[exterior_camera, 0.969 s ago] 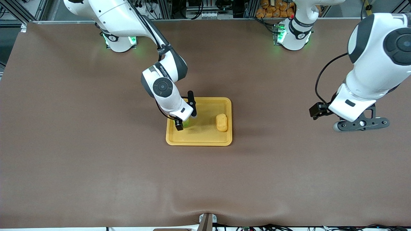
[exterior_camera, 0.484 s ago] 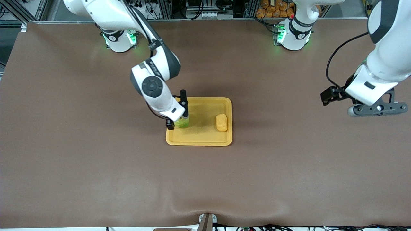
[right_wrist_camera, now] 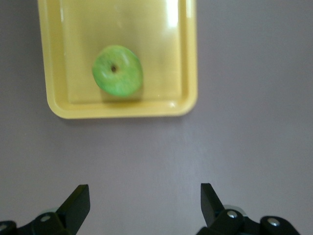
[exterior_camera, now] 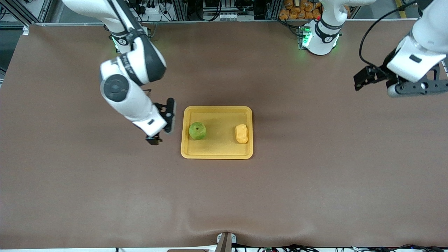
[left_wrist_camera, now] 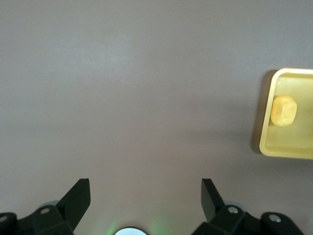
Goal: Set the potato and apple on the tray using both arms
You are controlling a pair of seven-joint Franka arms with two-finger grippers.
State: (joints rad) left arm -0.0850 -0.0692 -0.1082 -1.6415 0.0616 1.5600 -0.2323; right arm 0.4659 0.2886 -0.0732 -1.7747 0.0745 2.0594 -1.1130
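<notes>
You can count both items as delivered: the apple [exterior_camera: 197, 130] and the potato [exterior_camera: 241, 133] lie apart on the tray [exterior_camera: 217, 152] at the frame's centre, the apple toward the right arm's end. Your right pincer [exterior_camera: 161, 122] hangs wide and empty over the bench [exterior_camera: 105, 192] just beside the tray. The left pincer [exterior_camera: 409, 89], also wide and empty, hovers at the upper right. Only parking the arms looks left.

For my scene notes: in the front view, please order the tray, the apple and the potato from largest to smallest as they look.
1. tray, by far the largest
2. apple
3. potato, only slightly smaller than the apple; both lie on the tray, so nearness hardly matters
</notes>
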